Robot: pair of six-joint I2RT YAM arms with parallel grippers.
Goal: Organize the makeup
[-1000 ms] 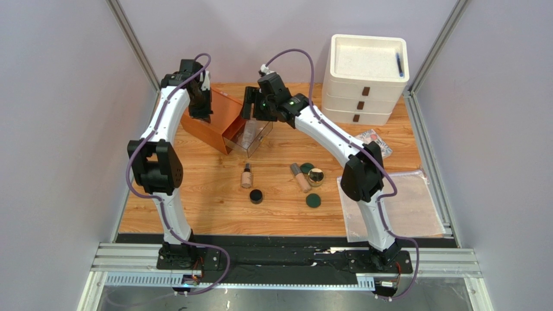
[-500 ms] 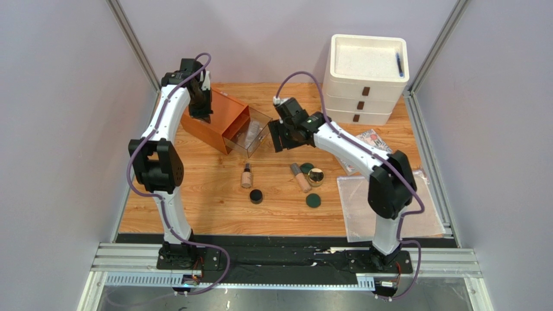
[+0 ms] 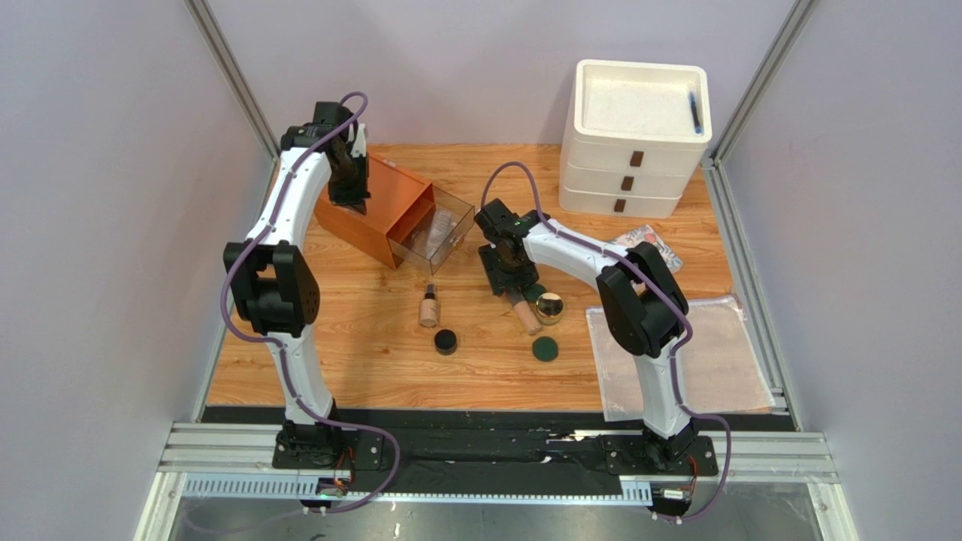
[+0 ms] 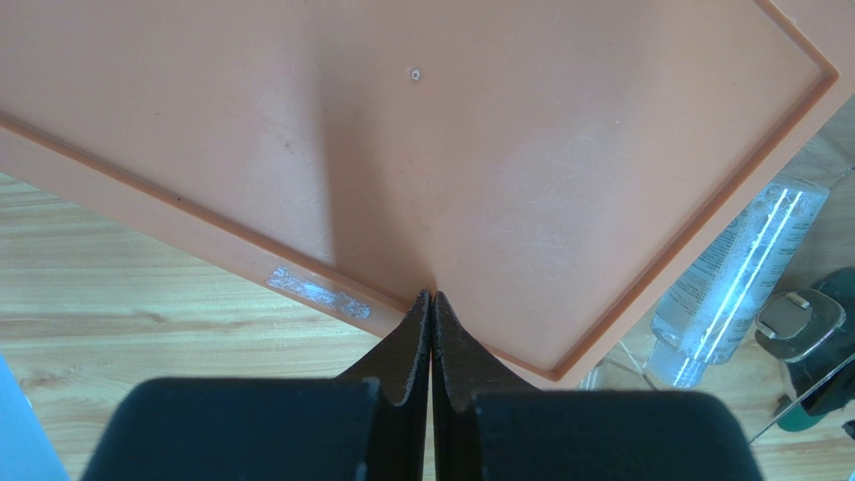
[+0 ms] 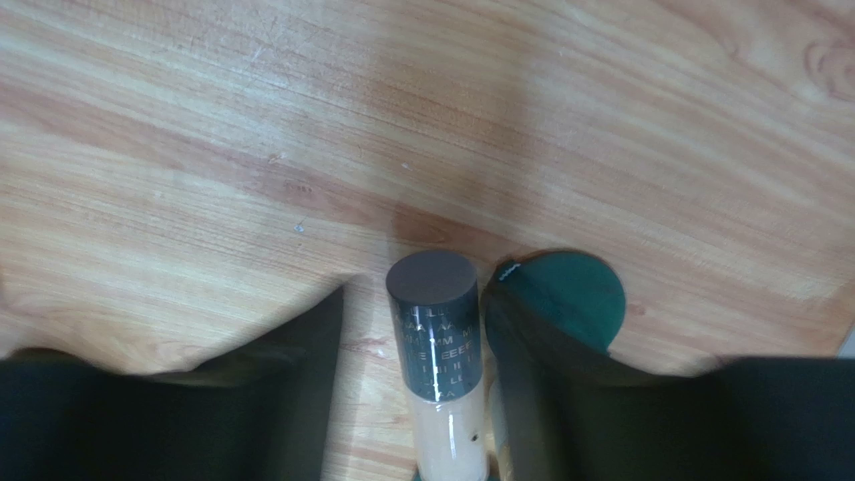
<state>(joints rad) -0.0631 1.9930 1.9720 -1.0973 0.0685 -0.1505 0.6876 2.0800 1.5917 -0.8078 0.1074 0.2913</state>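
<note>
My right gripper (image 3: 507, 274) is open and low over the table, its fingers on either side of a beige tube with a dark cap (image 5: 436, 336) that lies flat; in the top view the tube (image 3: 525, 315) shows just below it. A dark green disc (image 5: 568, 296) lies right beside the right finger. A gold-rimmed jar (image 3: 550, 304), a second green disc (image 3: 545, 348), a black pot (image 3: 446, 340) and a beige foundation bottle (image 3: 429, 307) lie nearby. My left gripper (image 4: 432, 297) is shut, its tips on the orange box (image 4: 452, 140). A clear tube (image 4: 738, 266) lies in the box's clear drawer (image 3: 436, 233).
A white three-drawer unit (image 3: 635, 135) stands at the back right. A printed packet (image 3: 653, 241) and a large clear plastic bag (image 3: 691, 358) lie on the right. Metal frame posts run along both sides of the wooden table (image 3: 373, 361).
My right gripper has left the clear drawer, swung towards the near side and come down around the beige tube. The left arm has not moved.
</note>
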